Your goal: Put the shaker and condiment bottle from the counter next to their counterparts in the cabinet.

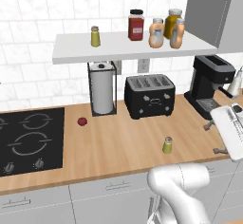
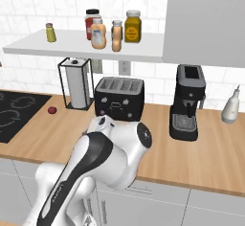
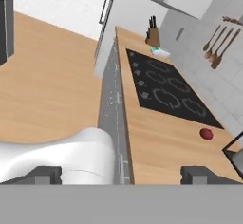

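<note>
- Left base view: the shaker (image 1: 167,145) stands upright on the wooden desk (image 1: 118,142), lower centre-right of the frame, well apart from the toaster (image 1: 149,96) and not yet moved. Its twin (image 1: 95,36) waits alone at the left of the cabinet (image 1: 85,52) shelf, upper centre, so the free board beside it looks like the intended spot. The condiment bottle (image 1: 177,33) already stands at the upper right, just beside the fatter peach bottle (image 1: 156,33), which suggests that half of the task is done. The red jar (image 1: 136,25) carries a label, too small to read
- Right base view: the same shelf group sits at upper centre, the slim bottle in front, near the mustard-coloured jar (image 2: 133,27). The coffee machine (image 2: 187,103) stands right of centre
- Hand view: the pincer (image 3: 121,174) is spread wide and holds nothing, its tips at the bottom edge, looking along the desk toward the hob (image 3: 166,88) and a small red thing (image 3: 206,134) at the right. No writing is legible
</note>
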